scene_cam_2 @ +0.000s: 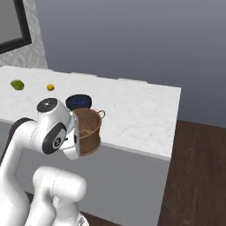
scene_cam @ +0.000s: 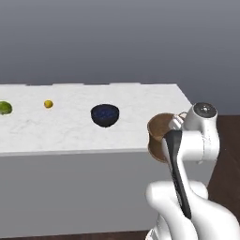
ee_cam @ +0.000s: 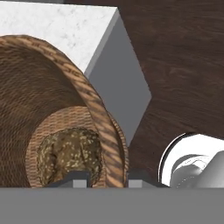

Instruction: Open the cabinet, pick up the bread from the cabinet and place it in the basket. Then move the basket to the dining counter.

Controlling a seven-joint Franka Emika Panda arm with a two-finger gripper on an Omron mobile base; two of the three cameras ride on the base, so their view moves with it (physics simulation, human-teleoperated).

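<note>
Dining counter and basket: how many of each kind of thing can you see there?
Bowl: 1
Yellow fruit: 1
Green fruit: 1
Basket: 1
Bread, inside the basket: 1
Total: 5

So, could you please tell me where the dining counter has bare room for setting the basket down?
The dining counter is bare from the blue bowl to its right end, nearest the basket held shut in the tool. Another free patch lies between the bowl and the yellow fruit. The far left, by the green fruit, is tighter.
</note>
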